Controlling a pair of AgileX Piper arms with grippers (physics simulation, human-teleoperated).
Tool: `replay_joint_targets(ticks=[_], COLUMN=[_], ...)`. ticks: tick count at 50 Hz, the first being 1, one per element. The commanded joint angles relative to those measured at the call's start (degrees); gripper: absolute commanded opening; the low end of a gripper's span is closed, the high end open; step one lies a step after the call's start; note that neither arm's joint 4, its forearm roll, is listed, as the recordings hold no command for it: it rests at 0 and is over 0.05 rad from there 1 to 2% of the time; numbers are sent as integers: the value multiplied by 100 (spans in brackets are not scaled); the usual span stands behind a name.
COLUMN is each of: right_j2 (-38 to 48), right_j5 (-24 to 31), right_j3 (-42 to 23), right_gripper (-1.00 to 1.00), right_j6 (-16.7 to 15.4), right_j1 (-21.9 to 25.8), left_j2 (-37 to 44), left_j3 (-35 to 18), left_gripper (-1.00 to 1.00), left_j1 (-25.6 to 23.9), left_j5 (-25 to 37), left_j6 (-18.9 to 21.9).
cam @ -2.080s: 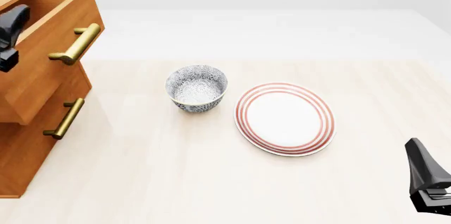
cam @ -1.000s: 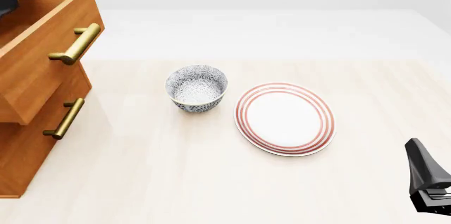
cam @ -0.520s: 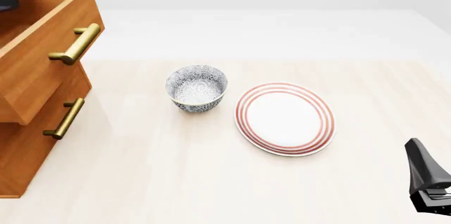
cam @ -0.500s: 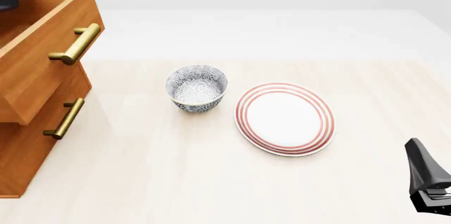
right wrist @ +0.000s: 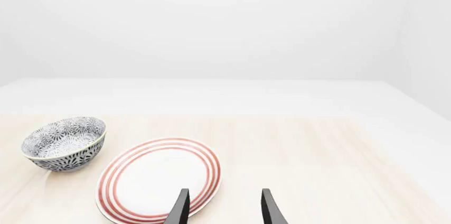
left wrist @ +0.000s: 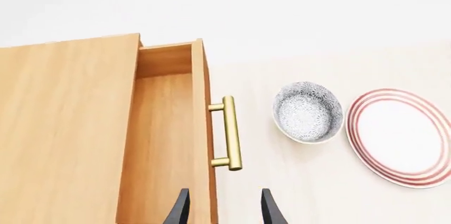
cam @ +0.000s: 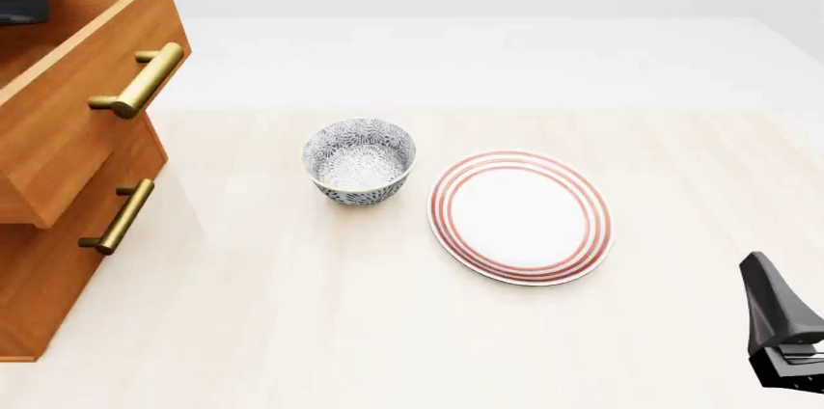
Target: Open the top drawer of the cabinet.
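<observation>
Jaws of my left gripper (left wrist: 222,214) stand spread and hold nothing; they hover above the top drawer (left wrist: 166,145), which is pulled well out of the cabinet (cam: 52,264), left of the bowl (cam: 359,160) and the plate (cam: 520,215) on the table (cam: 322,332). Its brass handle (left wrist: 229,133) lies just ahead of the jaws, long axis along my fingers. My right gripper (right wrist: 222,214), also spread and empty, is well apart from it. From the front I see almost nothing of the left gripper, cut off at the frame edge.
</observation>
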Motion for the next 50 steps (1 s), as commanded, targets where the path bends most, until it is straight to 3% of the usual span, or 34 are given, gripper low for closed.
replay_joint_targets(ticks=[1, 50], right_j2=[0, -2], right_j5=[1, 3], right_j3=[-1, -1], right_gripper=[100, 100], right_j6=[0, 0], right_j1=[-1, -1], left_j2=[150, 100], left_j3=[0, 914], left_gripper=[100, 100], left_j1=[-44, 223], left_j5=[116, -752], left_j6=[-100, -472])
